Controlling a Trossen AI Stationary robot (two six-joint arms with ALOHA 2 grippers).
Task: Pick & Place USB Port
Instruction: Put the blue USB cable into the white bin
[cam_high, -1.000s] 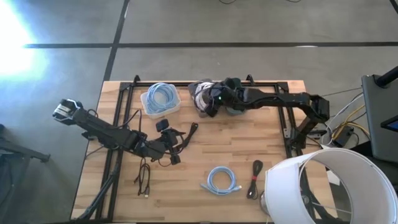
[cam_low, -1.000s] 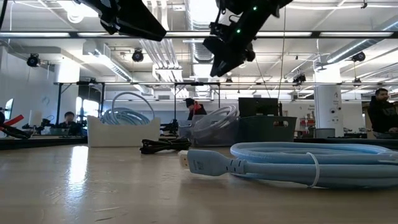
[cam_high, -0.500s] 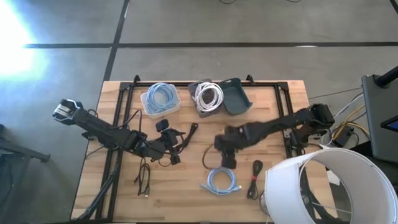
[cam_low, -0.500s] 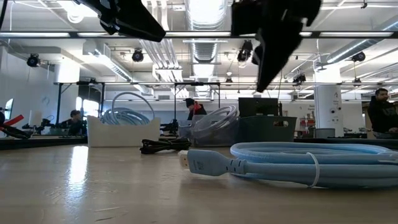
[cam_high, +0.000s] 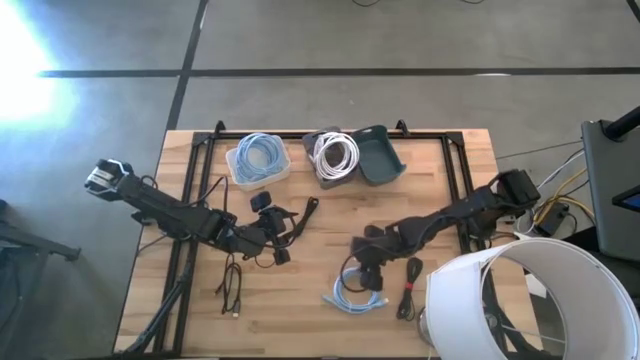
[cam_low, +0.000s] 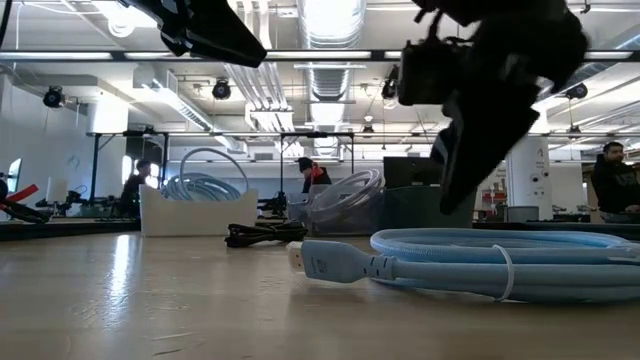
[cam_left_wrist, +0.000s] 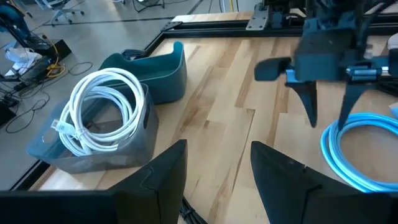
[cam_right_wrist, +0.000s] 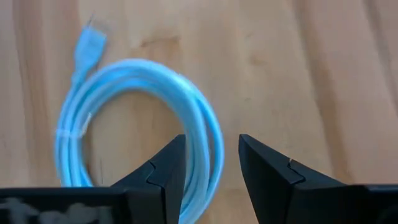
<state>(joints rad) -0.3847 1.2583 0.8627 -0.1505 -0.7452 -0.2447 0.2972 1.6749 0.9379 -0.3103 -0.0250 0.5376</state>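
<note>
High view: your right hand (cam_high: 370, 278) sits over the front-centre of the tabletop (cam_high: 440, 200), directly above the coiled light-blue cable (cam_high: 352, 293). Right wrist view shows its two fingers (cam_right_wrist: 163, 171) spread apart, nothing between them, straddling one side of the blue coil (cam_right_wrist: 140, 134) below; the coil lies flat on the wood, plug end (cam_right_wrist: 89, 38) sticking out past the loop, a thin tie around one side. Low view has the hand (cam_low: 470, 175) hanging above the cable (cam_low: 480, 262), not touching, and the connector (cam_low: 325, 262) resting on the tabletop pointing left.

Your left hand (cam_high: 268, 232) waits left of centre, well above the tabletop, next to a tangle of black cable (cam_high: 232, 285). Left wrist view: its fingers (cam_left_wrist: 163, 177) are parted and holding nothing, and they look toward the right hand (cam_left_wrist: 329, 93) and the blue coil (cam_left_wrist: 354, 152).

Further out: a black cable bundle (cam_high: 410, 285) lies just right of the blue coil. At the back edge, a clear bin (cam_high: 258, 165) holds another light-blue coil, a second clear bin with a white cable coil (cam_high: 336, 152) sits beside it, and a dark teal bin (cam_high: 380, 160) touches that one on the right. A white lampshade-like cylinder (cam_high: 520, 300) covers the front-right corner.

Low view background shows people (cam_low: 612, 180) in the room beyond.
</note>
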